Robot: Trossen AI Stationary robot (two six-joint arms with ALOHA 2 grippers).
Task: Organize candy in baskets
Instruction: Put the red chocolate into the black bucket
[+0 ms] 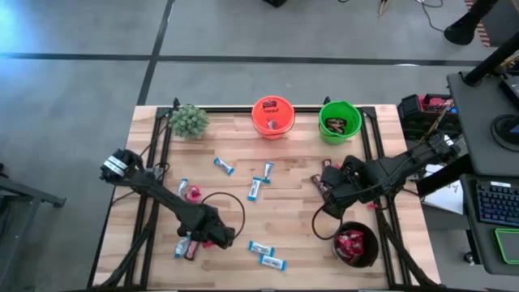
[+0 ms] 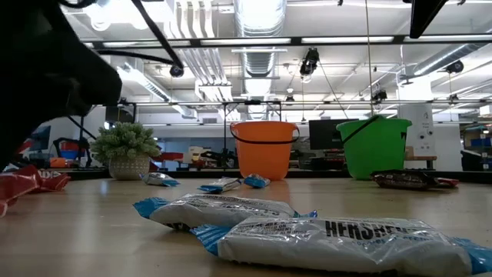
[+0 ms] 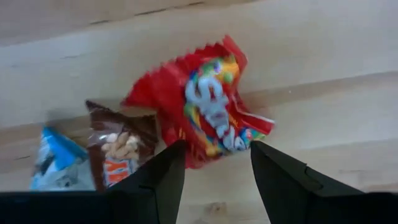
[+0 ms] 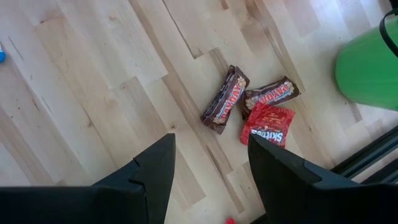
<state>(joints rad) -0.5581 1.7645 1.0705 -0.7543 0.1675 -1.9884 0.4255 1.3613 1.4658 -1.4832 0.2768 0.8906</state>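
My left gripper (image 1: 220, 239) is low over the table's near left part and is open. In its wrist view its fingertips (image 3: 217, 152) stand on either side of a red crinkly packet (image 3: 208, 102). A dark brown bar (image 3: 118, 152) and a blue-and-white bar (image 3: 56, 162) lie beside that packet. My right gripper (image 1: 328, 188) hovers open (image 4: 211, 140) near two dark brown bars (image 4: 224, 99) and a red packet (image 4: 267, 124). The orange basket (image 1: 272, 116) and the green basket (image 1: 339, 122) stand at the far edge. The black basket (image 1: 355, 245) at the near right holds red packets. My left gripper comes at the red packet's near end (image 3: 202, 155) from above, one finger on each side of it. I cannot tell whether the fingers (image 3: 171, 168) touch it, or whether the packet is off the table.
Blue-and-white bars lie scattered over the table's middle (image 1: 255, 188) and near edge (image 1: 268, 255), two of them close to the low camera (image 2: 346, 238). A small potted plant (image 1: 188, 120) stands at the far left. Another red packet (image 1: 193, 192) lies left of centre.
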